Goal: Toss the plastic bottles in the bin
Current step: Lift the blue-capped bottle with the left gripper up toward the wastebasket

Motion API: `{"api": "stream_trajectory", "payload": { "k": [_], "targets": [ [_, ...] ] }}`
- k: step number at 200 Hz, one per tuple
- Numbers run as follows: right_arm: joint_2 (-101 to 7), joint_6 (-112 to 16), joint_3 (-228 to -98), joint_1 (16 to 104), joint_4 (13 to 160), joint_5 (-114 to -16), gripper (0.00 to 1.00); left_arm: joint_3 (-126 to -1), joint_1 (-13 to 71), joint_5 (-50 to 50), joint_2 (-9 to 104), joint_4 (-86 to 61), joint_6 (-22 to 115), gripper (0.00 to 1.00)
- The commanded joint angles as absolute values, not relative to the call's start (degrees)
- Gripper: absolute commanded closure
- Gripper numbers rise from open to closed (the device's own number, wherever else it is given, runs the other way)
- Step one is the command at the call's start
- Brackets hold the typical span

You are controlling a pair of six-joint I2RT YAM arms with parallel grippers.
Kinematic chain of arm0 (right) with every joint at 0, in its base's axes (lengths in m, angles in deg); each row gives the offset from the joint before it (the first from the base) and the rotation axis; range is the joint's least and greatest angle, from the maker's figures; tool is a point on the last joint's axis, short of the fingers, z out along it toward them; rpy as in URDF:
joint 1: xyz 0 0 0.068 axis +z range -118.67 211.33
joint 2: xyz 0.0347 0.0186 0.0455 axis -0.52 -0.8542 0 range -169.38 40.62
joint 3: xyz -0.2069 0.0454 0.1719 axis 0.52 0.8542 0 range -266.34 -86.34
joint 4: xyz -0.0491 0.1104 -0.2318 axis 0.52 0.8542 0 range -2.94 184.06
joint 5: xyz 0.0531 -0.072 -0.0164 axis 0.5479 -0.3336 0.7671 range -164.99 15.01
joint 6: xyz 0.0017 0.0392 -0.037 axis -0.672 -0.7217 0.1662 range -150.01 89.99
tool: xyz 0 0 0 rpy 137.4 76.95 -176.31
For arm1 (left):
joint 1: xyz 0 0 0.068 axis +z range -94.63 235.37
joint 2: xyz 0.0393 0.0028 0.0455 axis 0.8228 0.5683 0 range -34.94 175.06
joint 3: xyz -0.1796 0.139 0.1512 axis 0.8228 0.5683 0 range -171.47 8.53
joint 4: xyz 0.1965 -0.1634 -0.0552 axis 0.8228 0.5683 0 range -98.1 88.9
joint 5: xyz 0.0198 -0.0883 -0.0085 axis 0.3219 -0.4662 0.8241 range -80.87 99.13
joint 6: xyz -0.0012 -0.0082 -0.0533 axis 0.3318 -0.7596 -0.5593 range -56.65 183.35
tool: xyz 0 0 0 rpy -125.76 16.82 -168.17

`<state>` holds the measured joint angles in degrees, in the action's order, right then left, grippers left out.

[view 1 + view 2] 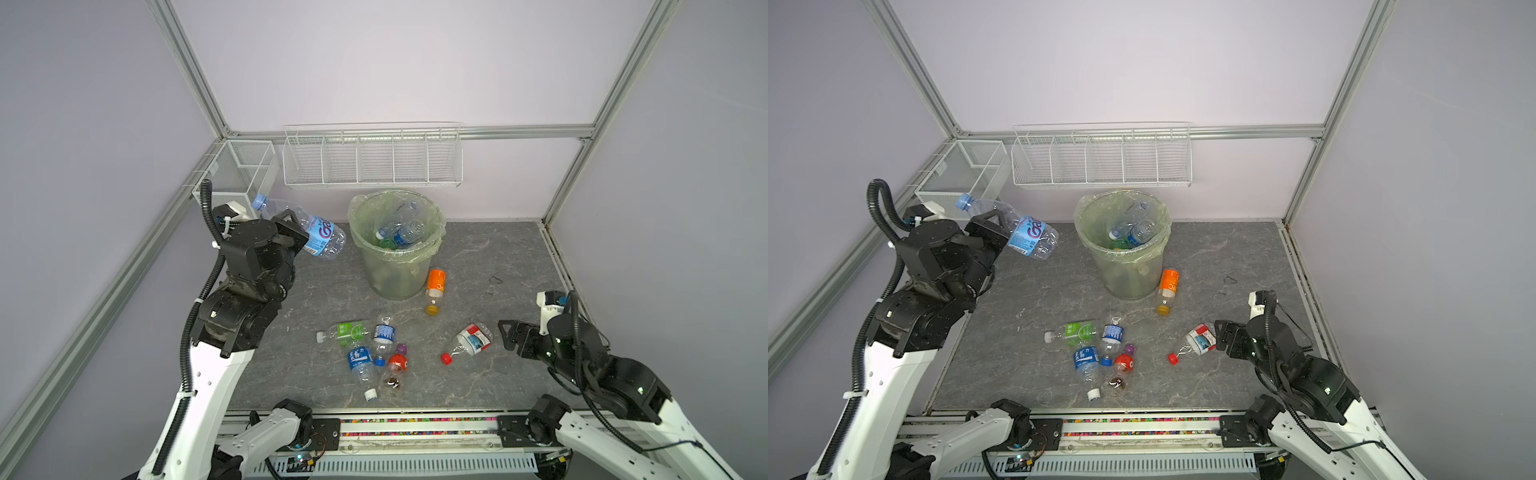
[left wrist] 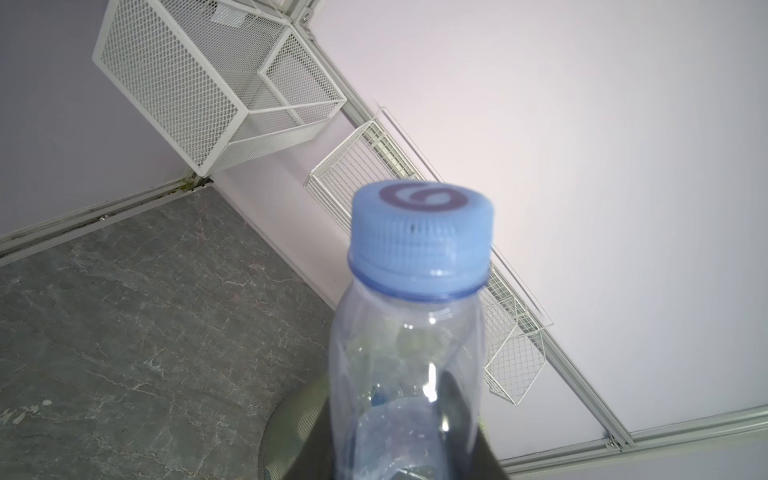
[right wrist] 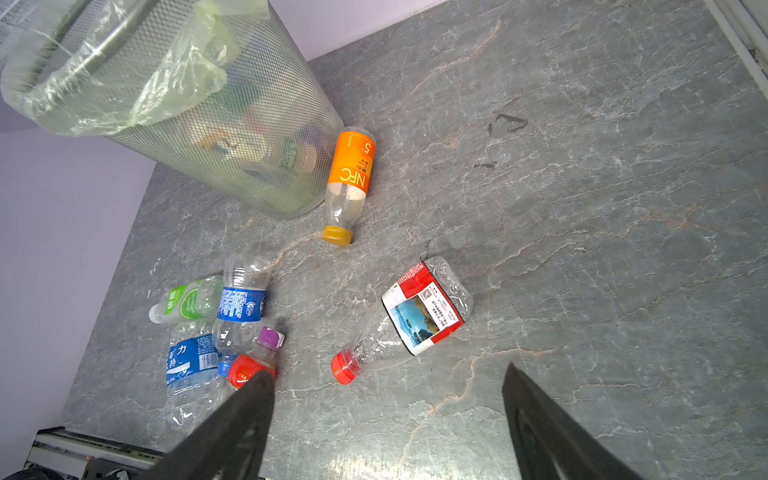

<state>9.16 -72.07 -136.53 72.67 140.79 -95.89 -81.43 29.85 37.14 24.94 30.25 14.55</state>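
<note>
My left gripper (image 1: pixel 296 231) (image 1: pixel 992 231) (image 2: pixel 399 436) is shut on a big clear bottle (image 1: pixel 309 228) (image 2: pixel 415 332) with a blue label and pale blue cap, held in the air left of the bin (image 1: pixel 386 274) (image 1: pixel 1125 274) (image 3: pixel 232 124). Several bottles (image 1: pixel 401 232) lie inside the bin. An orange-labelled bottle (image 1: pixel 435 286) (image 3: pixel 349 174) lies against the bin's base. My right gripper (image 1: pixel 505 334) (image 3: pixel 386 374) is open and empty, just right of a crushed red-and-white bottle (image 1: pixel 471 338) (image 3: pixel 424 307). Green (image 1: pixel 345 332), blue (image 1: pixel 359 361) and red (image 1: pixel 397 365) bottles cluster at the front.
A white mesh box (image 1: pixel 245 170) hangs in the back left corner, close behind the raised bottle. A long white wire rack (image 1: pixel 372 156) is fixed to the back wall above the bin. Aluminium frame rails (image 1: pixel 557 249) border the grey stone surface.
</note>
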Motion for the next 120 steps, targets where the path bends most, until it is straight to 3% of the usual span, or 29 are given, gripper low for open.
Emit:
{"api": "stream_trajectory", "payload": {
  "k": [1,120],
  "targets": [
    [8.50,-73.55,-135.21,72.49,139.11,-94.68,0.12,-84.68,26.89,42.56,26.08,31.03,19.85,1.00],
    [10.16,-74.55,-133.59,72.48,139.82,-94.28,0.12,-98.03,4.50,60.07,38.48,21.70,47.89,1.00]
  ]
}}
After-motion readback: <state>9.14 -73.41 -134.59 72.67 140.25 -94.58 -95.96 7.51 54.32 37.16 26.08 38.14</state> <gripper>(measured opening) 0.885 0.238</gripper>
